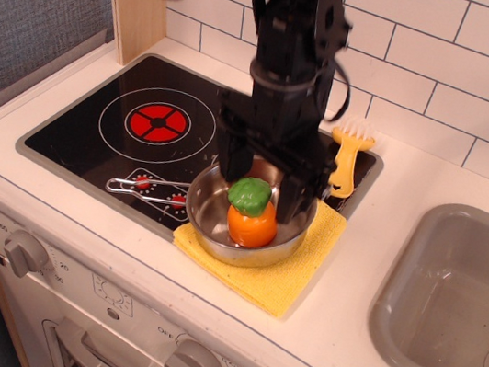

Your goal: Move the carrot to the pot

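The orange carrot with its green top stands upright inside the shiny steel pot. The pot rests on a yellow cloth at the front right of the stovetop, and its wire handle points left. My gripper hangs straight down over the pot. Its jaws stand apart, one finger on each side of the carrot's green top, and they do not appear to press on it. The arm hides the back of the pot.
A yellow brush with white bristles lies behind the pot on the right. The yellow cloth sticks out under the pot. The black stovetop has a red burner. A grey sink is at the right, and a tiled wall stands behind.
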`<state>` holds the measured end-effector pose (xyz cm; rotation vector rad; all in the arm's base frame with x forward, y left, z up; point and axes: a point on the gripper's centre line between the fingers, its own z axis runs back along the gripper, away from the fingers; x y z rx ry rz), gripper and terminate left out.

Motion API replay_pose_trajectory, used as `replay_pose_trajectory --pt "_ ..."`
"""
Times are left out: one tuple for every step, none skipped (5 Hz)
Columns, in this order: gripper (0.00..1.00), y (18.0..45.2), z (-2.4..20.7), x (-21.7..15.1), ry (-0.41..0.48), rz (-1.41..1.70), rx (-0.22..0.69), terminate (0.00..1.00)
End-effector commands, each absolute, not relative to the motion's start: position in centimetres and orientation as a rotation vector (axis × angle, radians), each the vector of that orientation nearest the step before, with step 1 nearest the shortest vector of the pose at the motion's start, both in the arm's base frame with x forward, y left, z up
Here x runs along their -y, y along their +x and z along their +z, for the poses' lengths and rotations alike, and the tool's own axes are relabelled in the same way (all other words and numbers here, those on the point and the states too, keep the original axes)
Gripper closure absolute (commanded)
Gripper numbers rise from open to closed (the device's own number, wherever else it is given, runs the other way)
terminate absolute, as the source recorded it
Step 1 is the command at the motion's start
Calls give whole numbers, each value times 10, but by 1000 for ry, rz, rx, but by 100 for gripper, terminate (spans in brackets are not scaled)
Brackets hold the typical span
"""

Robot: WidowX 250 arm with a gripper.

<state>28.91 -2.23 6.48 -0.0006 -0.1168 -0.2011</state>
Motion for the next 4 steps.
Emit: replay_pose_trajectory --pt "0 292 129 -15 -9 -44 276 0" --pt "0 297 129 -29 -23 2 258 0" --pt "0 297 129 -29 -23 2 258 0" --pt "0 297 129 -29 -23 2 258 100"
